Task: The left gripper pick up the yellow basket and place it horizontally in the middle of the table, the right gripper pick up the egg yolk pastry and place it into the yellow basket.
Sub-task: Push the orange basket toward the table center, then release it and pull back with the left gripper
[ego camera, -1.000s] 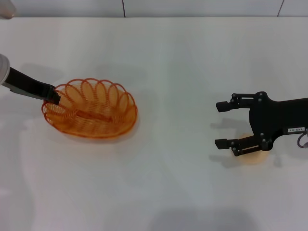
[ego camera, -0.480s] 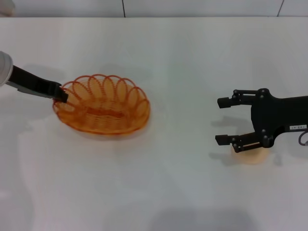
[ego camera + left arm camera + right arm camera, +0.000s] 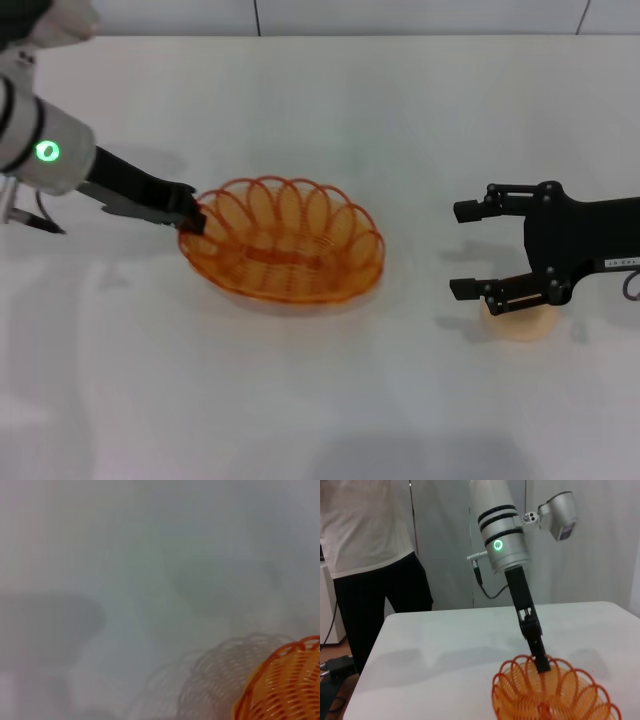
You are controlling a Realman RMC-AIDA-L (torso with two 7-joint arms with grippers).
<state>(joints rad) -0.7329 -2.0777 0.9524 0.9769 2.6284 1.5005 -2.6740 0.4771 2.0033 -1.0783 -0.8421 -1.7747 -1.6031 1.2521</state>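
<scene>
The yellow basket (image 3: 283, 243) is near the middle of the white table (image 3: 330, 110), its long side running left to right. My left gripper (image 3: 193, 215) is shut on the basket's left rim and holds it. The basket also shows in the left wrist view (image 3: 282, 685) and in the right wrist view (image 3: 552, 692), where the left gripper (image 3: 540, 661) grips its rim. My right gripper (image 3: 463, 250) is open at the right, above the table. The egg yolk pastry (image 3: 522, 322) lies under it, mostly hidden by the lower finger.
A person in a white shirt and black trousers (image 3: 365, 555) stands beyond the table's left end. A wall with a dark seam (image 3: 255, 15) runs along the table's back edge.
My left gripper has carried the basket to the right, from the left side of the table toward the middle. The right gripper has barely moved.
</scene>
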